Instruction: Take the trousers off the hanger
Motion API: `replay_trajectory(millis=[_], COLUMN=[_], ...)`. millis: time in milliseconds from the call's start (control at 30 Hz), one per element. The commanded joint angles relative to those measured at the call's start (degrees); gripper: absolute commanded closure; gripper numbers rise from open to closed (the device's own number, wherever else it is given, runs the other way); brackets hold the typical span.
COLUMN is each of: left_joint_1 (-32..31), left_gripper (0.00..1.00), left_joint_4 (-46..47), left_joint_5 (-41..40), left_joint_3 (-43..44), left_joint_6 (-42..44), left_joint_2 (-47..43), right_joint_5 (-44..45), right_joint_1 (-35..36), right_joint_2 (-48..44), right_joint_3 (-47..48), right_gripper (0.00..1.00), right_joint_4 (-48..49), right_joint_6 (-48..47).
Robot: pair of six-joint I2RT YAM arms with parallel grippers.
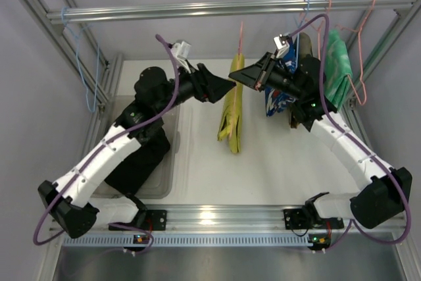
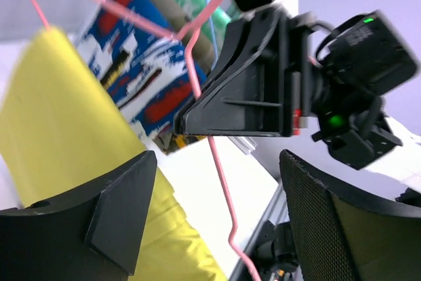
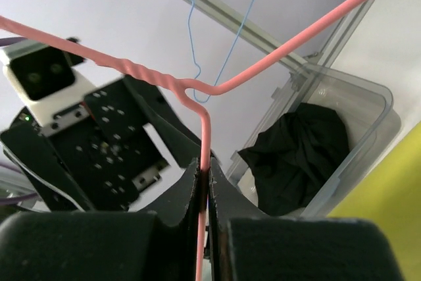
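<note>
The yellow trousers (image 1: 231, 115) hang folded over a pink wire hanger (image 1: 241, 37) off the top rail. My right gripper (image 1: 234, 73) is shut on the hanger's wire just below its twisted neck, which shows in the right wrist view (image 3: 204, 129). My left gripper (image 1: 227, 87) is open, facing the right one. In the left wrist view its jaws (image 2: 217, 162) stand wide apart, with the pink wire (image 2: 222, 185) between them and the yellow cloth (image 2: 59, 110) by the left finger. The black trousers (image 1: 139, 159) lie crumpled in a clear bin (image 1: 172, 162).
On the rail at right hang more hangers with a blue patterned cloth (image 1: 279, 90) and a green cloth (image 1: 337, 70). An empty blue wire hanger (image 1: 84, 64) hangs at the far left. Frame posts stand at both sides.
</note>
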Motion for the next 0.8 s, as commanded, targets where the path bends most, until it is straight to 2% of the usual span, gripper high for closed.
replay_trajectory(millis=[0, 167, 300, 333, 400, 567, 767], left_joint_1=[2.43, 5.86, 7.62, 7.62, 7.62, 7.54, 6.31], left_gripper=[0.19, 0.15, 0.11, 0.11, 0.11, 0.06, 0.01], left_joint_4=[1.72, -8.18, -15.24, -15.25, -16.21, -12.62, 0.91], left_joint_5=[2.91, 2.14, 6.09, 5.92, 5.83, 4.61, 2.14], left_joint_3=[1.08, -0.24, -6.64, -11.36, -15.34, -25.88, -36.26], left_joint_6=[6.02, 23.15, 40.61, 42.41, 47.4, 52.79, 56.05], left_joint_2=[-6.56, -14.47, -20.97, -22.46, -26.68, -30.74, -29.6], right_joint_5=[-2.7, -4.29, -4.12, -3.85, -3.41, -1.48, -0.69], right_joint_1=[-1.0, -1.27, -1.35, -1.35, -1.27, -1.18, -1.18], right_joint_2=[-4.08, -5.4, -5.84, -5.84, -5.84, -4.96, -4.43], right_joint_3=[3.25, 3.6, 5.97, 6.59, 9.12, 15.63, 20.12], right_gripper=[1.0, 1.0, 1.0, 1.0, 1.0, 1.0, 1.0], right_joint_4=[7.49, 8.98, 9.95, 10.21, 10.56, 10.39, 8.11], right_joint_6=[0.63, 1.6, 2.92, 3.44, 3.97, 5.29, 5.03])
